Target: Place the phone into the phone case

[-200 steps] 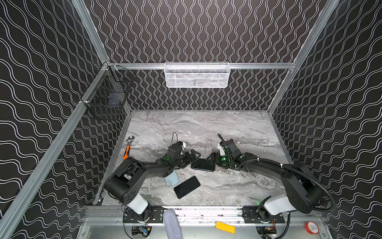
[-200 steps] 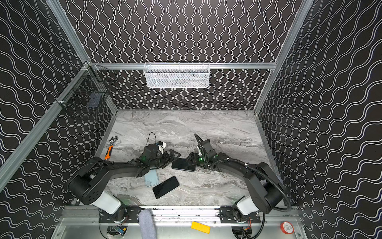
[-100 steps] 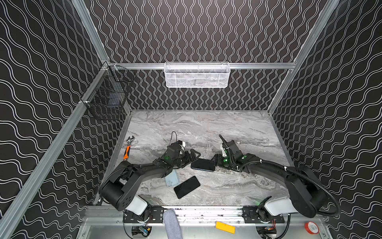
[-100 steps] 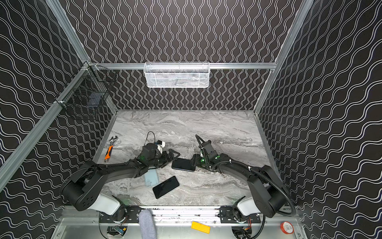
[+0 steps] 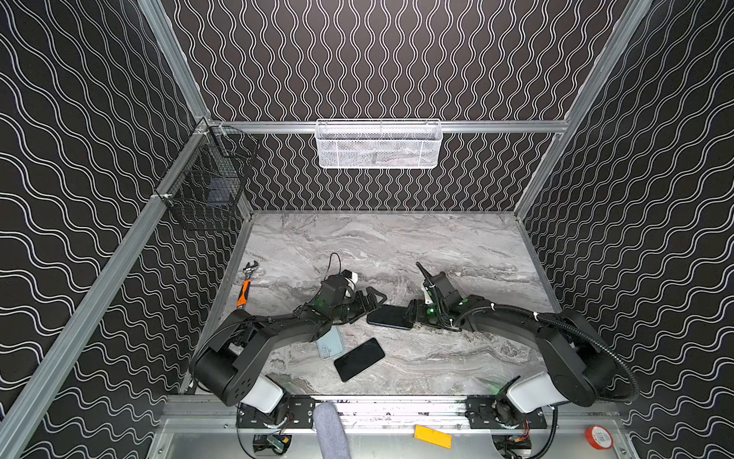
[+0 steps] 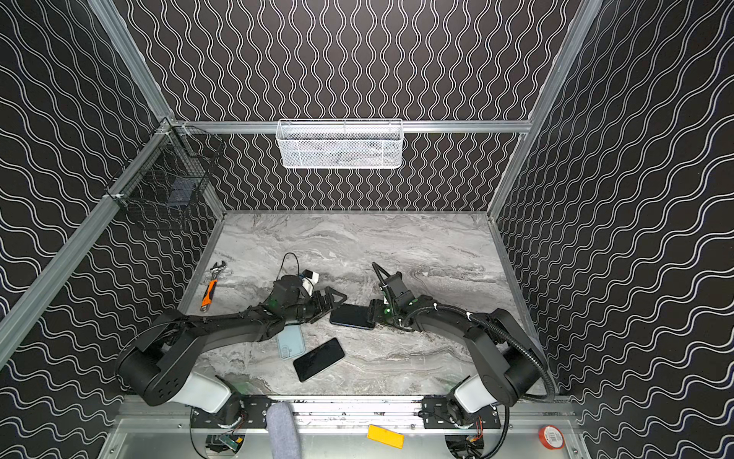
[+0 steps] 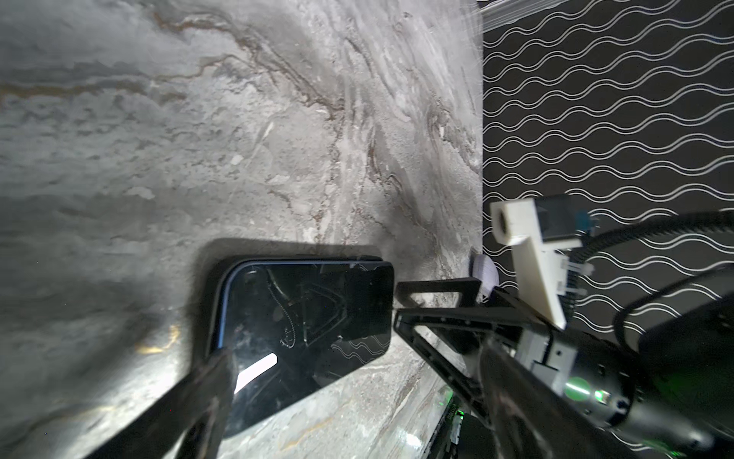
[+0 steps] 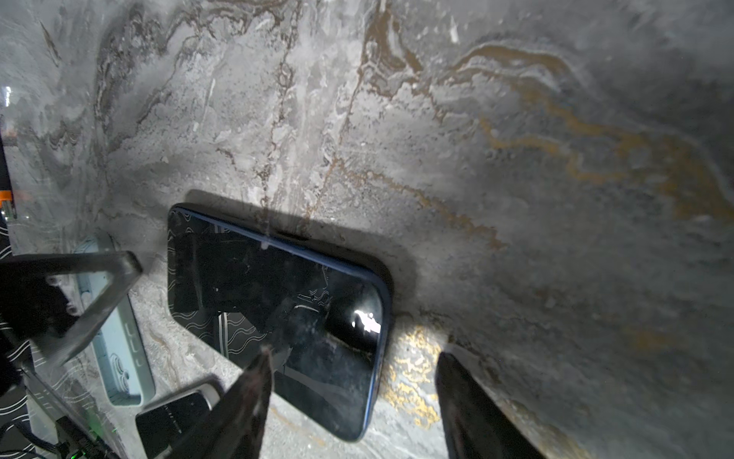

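Since a second ago the left arm's shoulder (image 5: 222, 373) has swung outward; left gripper (image 5: 371, 305) gapes wide at one end of the blue-edged phone (image 5: 389, 316), right gripper (image 5: 413, 314) stands spread at the other, pinching nothing. That phone lies screen-up on the marble table (image 5: 437, 246), near the pale blue phone case (image 5: 331, 346).

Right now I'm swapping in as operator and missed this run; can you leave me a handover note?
Left hand: open, empty, at one end of the blue-edged phone lying flat.
Right hand: open at its other end, one finger over it, no grip.
Light blue case: on the table, partly under the left arm; second black phone beside it.
Done: nothing cased. Left: grasp phone, seat it in case.
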Available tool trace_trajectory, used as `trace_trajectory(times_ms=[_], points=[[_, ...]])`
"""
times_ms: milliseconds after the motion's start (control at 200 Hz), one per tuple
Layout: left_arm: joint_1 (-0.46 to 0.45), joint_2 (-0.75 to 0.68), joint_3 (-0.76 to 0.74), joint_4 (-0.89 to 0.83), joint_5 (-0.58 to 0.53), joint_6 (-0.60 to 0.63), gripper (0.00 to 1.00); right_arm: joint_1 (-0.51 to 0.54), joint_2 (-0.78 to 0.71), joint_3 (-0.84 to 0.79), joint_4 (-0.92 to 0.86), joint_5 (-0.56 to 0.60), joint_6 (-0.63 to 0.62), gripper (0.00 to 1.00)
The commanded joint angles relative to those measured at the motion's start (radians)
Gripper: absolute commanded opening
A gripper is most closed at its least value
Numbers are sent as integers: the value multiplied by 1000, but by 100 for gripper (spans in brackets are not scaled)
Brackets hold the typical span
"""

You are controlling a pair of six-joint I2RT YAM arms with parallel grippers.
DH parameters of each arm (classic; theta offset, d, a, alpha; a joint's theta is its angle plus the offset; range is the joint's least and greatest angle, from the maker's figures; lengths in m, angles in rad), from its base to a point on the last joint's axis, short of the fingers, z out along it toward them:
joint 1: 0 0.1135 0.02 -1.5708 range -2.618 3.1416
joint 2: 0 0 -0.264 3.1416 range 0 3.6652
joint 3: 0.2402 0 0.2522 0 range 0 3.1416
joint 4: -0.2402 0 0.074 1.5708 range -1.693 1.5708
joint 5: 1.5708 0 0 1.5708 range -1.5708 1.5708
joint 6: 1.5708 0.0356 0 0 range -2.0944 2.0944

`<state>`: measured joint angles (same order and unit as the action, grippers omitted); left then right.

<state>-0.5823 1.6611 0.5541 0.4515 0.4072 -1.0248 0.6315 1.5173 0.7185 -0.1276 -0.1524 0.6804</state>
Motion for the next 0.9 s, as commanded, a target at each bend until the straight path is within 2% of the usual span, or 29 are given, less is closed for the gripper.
trace_trajectory(times_ms=[0,395,896], points=[[-14,-6,6,8,13,-6,98,0,5,4,37,-4,3,68],[-48,96,7,67,-17,-31,98,0,3,-3,43,-4,5,68],[-47,59,-45,8,-104,-43,98,0,84,64,42,9,-4,67]])
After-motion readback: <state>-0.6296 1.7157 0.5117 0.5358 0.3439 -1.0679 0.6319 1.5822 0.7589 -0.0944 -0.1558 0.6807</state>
